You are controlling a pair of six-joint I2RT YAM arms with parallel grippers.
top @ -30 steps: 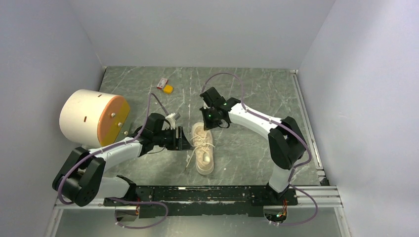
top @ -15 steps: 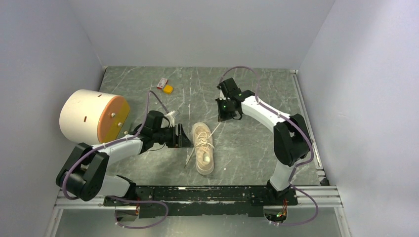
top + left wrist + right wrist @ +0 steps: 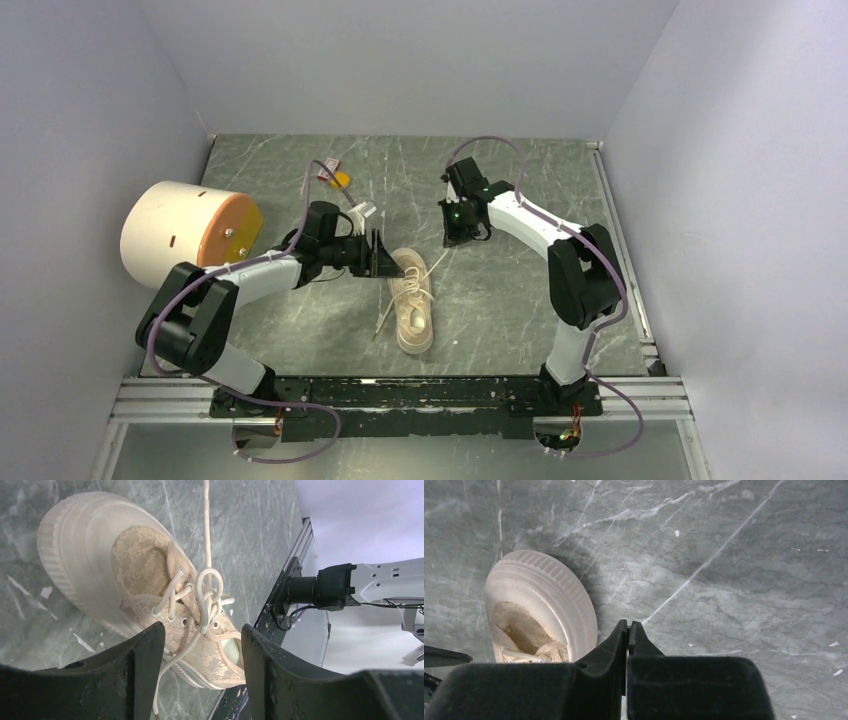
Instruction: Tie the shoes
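The sneaker [image 3: 411, 300] lies lengthwise, toe away; left gripper [image 3: 383, 258] open beside it, right gripper [image 3: 628, 626] pinching its lace [image 3: 206, 525].

Cream patterned sneaker [image 3: 132, 575], white lace [image 3: 206, 530]

The left arm [image 3: 250, 277] reaches inward with jaws parted; the right arm [image 3: 525, 222] extends forward, jaws pressed together.
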